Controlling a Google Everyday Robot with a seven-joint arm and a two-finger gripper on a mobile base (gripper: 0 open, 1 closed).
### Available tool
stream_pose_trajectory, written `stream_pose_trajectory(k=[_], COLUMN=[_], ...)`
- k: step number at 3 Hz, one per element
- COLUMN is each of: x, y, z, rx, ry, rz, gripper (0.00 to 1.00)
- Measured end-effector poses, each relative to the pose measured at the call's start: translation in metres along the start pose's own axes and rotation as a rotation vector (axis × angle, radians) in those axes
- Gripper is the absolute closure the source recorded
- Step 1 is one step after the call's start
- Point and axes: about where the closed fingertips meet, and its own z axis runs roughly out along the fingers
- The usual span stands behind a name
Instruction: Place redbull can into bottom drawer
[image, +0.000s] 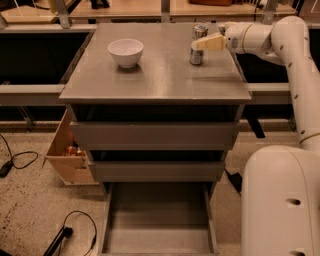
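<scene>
The redbull can stands upright at the back right of the counter, its markings too small to read. The gripper comes in from the right, at the can's side; whether it's clamped on, I cannot tell. The white bowl sits well apart, back left. Down low, the bottom drawer is pulled out, plain grey inside. A wooden box stands left of the cabinet.
</scene>
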Motion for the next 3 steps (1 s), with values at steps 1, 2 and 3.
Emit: stream_pose_trajectory(k=[1,2,3], x=[0.002,0.003,-0.001], y=[-0.002,0.001,0.002], z=[0.019,0.035,0.042], rx=[0.007,0.004,0.01], ry=[-0.021,-0.037,-0.042], rz=[0.024,0.048,0.048], gripper=[0.0,0.14,0.38])
